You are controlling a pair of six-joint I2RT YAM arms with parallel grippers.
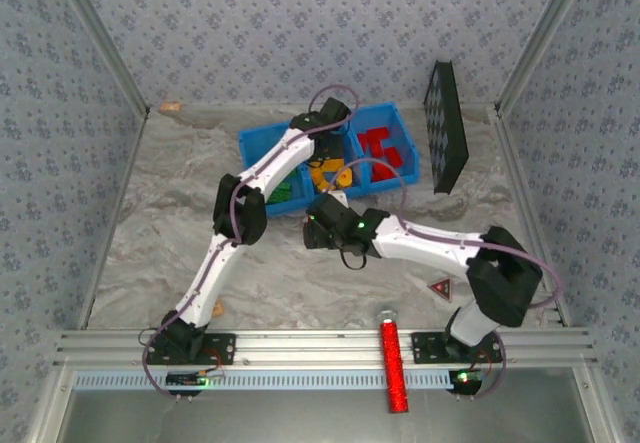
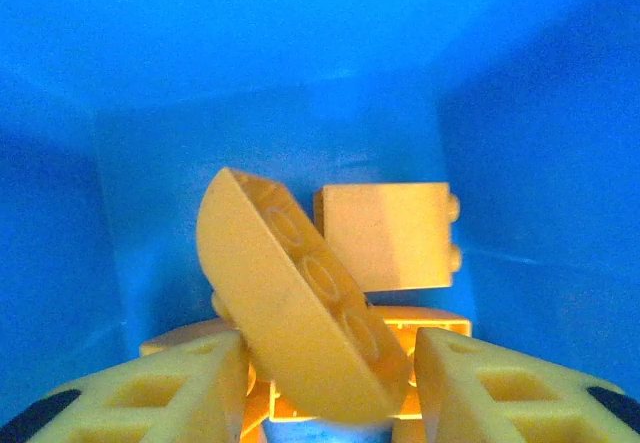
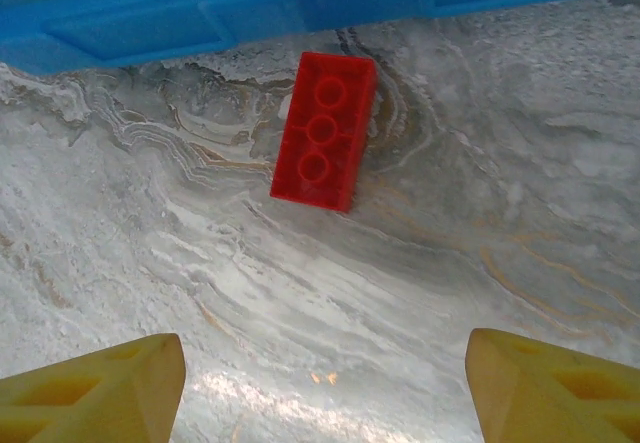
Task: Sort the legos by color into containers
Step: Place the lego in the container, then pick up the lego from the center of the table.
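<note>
Round yellow lego (image 2: 290, 293) in left pincer (image 2: 330, 368), inside blue tray (image 2: 520, 113)

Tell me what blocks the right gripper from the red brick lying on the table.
Nothing visible. The open right gripper faces bare table, with the red brick lying flat ahead, beside the blue tray wall.

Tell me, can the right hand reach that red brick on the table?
Probably yes: the right hand is open, and the red brick lies alone on the table ahead, nothing between.

Top: overhead, whole table (image 1: 150, 228). Left wrist: close inside tray (image 2: 300, 128). Right wrist: low beside tray.
</note>
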